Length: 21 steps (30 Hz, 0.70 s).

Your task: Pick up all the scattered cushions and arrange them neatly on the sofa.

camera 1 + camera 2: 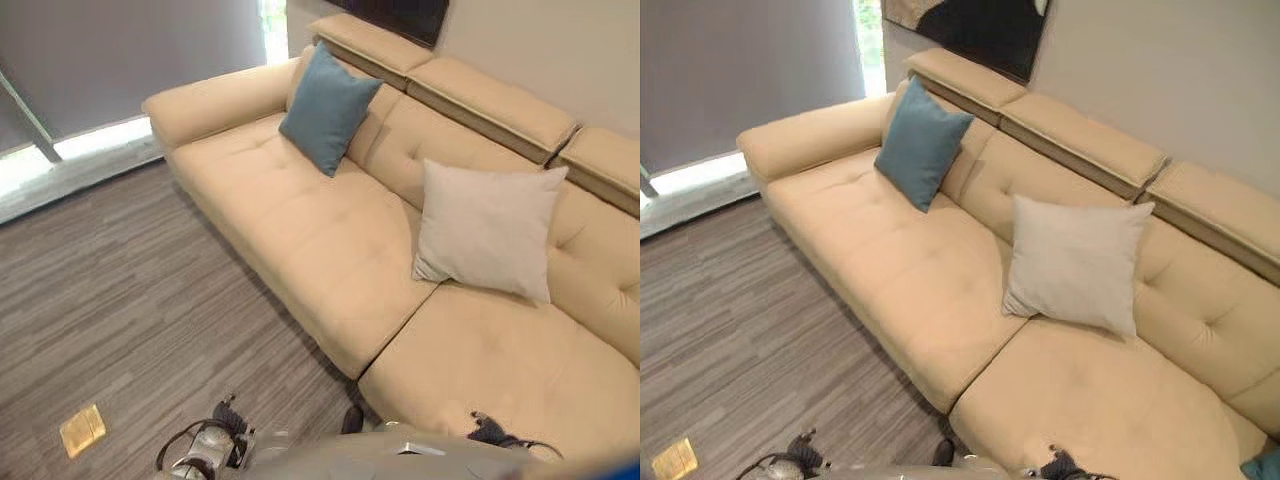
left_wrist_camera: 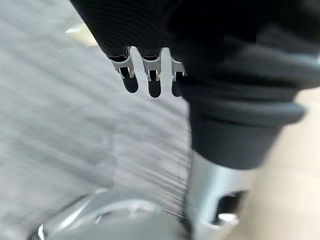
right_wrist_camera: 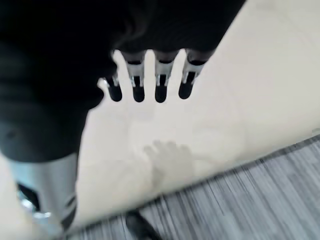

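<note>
The cream sofa (image 1: 330,240) runs across the view on a grey striped floor (image 1: 120,300). A blue cushion (image 1: 328,108) leans upright against the backrest near the armrest end. A pale cushion (image 1: 488,228) stands against the backrest further along, well apart from the blue one, with bare seat between them. At the far edge of the right eye view a sliver of another blue cushion (image 1: 1264,467) pokes in beside the seat. A small yellow patch (image 1: 82,430) lies on the floor, away from the sofa. The left hand (image 2: 150,70) hangs over the floor, fingers straight, holding nothing. The right hand (image 3: 150,80) hangs over the seat, fingers straight and empty too.
</note>
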Tool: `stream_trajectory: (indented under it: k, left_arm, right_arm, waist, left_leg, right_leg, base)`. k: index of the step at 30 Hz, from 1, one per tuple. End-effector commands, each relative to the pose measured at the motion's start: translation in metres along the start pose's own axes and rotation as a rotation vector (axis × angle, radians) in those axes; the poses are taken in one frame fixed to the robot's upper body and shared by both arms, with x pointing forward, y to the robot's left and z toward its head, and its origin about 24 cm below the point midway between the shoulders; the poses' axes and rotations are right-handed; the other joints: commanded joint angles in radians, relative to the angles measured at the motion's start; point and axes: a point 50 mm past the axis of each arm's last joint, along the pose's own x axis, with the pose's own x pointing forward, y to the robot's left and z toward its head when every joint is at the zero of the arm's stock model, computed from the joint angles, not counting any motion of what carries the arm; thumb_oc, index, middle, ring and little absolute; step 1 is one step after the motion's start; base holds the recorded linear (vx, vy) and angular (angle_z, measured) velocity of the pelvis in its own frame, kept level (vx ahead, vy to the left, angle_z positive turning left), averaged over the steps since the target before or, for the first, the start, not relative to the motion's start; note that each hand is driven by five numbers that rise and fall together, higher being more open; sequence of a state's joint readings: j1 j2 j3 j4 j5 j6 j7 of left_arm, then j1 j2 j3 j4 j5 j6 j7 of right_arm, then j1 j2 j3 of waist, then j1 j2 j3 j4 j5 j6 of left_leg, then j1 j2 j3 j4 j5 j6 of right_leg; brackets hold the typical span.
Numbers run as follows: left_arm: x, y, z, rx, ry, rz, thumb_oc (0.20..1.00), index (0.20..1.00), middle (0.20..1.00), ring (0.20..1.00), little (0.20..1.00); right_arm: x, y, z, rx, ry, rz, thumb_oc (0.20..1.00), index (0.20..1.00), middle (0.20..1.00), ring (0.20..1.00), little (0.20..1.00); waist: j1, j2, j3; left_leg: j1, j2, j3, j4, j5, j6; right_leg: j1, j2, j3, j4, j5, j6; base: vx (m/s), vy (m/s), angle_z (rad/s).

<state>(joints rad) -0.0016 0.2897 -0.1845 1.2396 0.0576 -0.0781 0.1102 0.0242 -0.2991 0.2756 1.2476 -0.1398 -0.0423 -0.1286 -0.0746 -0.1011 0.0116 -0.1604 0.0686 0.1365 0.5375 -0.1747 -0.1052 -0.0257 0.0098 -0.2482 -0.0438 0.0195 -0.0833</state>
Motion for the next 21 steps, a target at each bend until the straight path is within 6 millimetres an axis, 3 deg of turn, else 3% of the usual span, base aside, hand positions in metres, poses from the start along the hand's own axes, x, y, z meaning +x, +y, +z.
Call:
stream_trajectory:
  k: [1,3,4,5,9,13,16,19,21]
  left_arm:
    - [0.001,0.028,0.003,-0.034,-0.021,0.067,1.000,1.000,1.000,1.000,1.000]
    - [0.002,0.022,0.004,-0.056,-0.020,0.053,1.000,1.000,1.000,1.000,1.000]
    - [0.002,0.022,0.004,-0.056,-0.020,0.053,1.000,1.000,1.000,1.000,1.000]
    - [0.002,0.015,0.002,-0.064,-0.004,0.036,1.000,1.000,1.000,1.000,1.000]
    - [0.001,0.008,-0.003,-0.047,0.020,0.022,1.000,1.000,1.000,1.000,1.000]
    - [0.002,0.013,0.004,-0.055,0.002,0.042,1.000,1.000,1.000,1.000,1.000]
    - [0.002,0.018,-0.002,-0.097,0.026,0.066,1.000,1.000,1.000,1.000,1.000]
    - [0.000,0.023,-0.011,-0.145,0.058,0.089,1.000,1.000,1.000,1.000,1.000]
    - [0.000,0.023,-0.013,-0.148,0.068,0.088,1.000,1.000,1.000,1.000,1.000]
  right_arm:
    - [0.004,-0.021,0.008,0.039,0.007,-0.101,1.000,1.000,1.000,1.000,1.000]
    - [0.004,-0.022,0.012,0.013,-0.006,-0.101,1.000,1.000,1.000,1.000,1.000]
    - [0.004,-0.022,0.012,0.013,-0.006,-0.101,1.000,1.000,1.000,1.000,1.000]
    - [0.005,-0.021,0.014,-0.006,-0.012,-0.099,1.000,1.000,1.000,1.000,1.000]
    - [0.004,-0.014,0.017,-0.005,-0.019,-0.080,1.000,1.000,1.000,1.000,1.000]
    - [0.005,-0.011,0.032,-0.006,-0.063,-0.078,1.000,1.000,1.000,1.000,1.000]
    - [0.006,-0.011,0.041,0.009,-0.091,-0.080,1.000,1.000,1.000,1.000,1.000]
    - [0.006,-0.011,0.046,0.000,-0.104,-0.081,1.000,1.000,1.000,1.000,1.000]
    - [0.006,-0.011,0.047,-0.008,-0.103,-0.081,1.000,1.000,1.000,1.000,1.000]
  waist:
    - [0.012,-0.047,0.083]
    - [0.026,-0.040,0.088]
    - [0.026,-0.040,0.088]
    - [0.034,-0.026,0.086]
    - [0.029,-0.012,0.078]
    - [0.030,-0.001,0.086]
    - [0.041,0.004,0.088]
    - [0.058,0.003,0.072]
    - [0.058,0.006,0.064]
  left_leg:
    - [0.037,-0.056,-0.054,-0.277,0.027,0.047]
    - [0.020,-0.084,-0.161,-0.328,0.058,0.037]
    - [0.020,-0.084,-0.161,-0.328,0.058,0.037]
    - [0.019,-0.104,-0.232,-0.356,0.073,0.039]
    - [0.050,-0.100,-0.197,-0.397,0.079,0.058]
    - [0.077,-0.107,-0.132,-0.428,0.081,0.091]
    - [0.114,-0.100,-0.078,-0.448,0.069,0.107]
    - [0.159,-0.092,-0.018,-0.493,0.068,0.106]
    - [0.181,-0.091,0.010,-0.522,0.072,0.104]
  right_leg:
    - [-0.008,-0.055,0.116,0.055,-0.044,0.180]
    - [0.002,-0.035,0.176,0.052,-0.049,0.179]
    - [0.002,-0.035,0.175,0.052,-0.049,0.179]
    - [0.012,-0.024,0.218,0.058,-0.064,0.181]
    - [-0.006,-0.033,0.242,0.098,-0.069,0.189]
    - [-0.055,-0.055,0.250,0.178,-0.068,0.215]
    - [-0.090,-0.075,0.189,0.237,-0.060,0.231]
    - [-0.083,-0.107,0.036,0.191,-0.045,0.226]
    - [-0.094,-0.105,-0.032,0.152,-0.026,0.223]
  base:
    - [0.21,0.215,-1.11]
    - [0.12,0.119,-1.11]
    - [0.19,0.187,-1.87]
    - [0.14,0.140,-2.04]
    - [0.13,0.231,-0.56]
    - [0.05,0.224,-0.62]
    - [0.06,0.123,-0.56]
    - [0.08,0.031,-0.97]
    - [0.07,-0.029,-0.77]
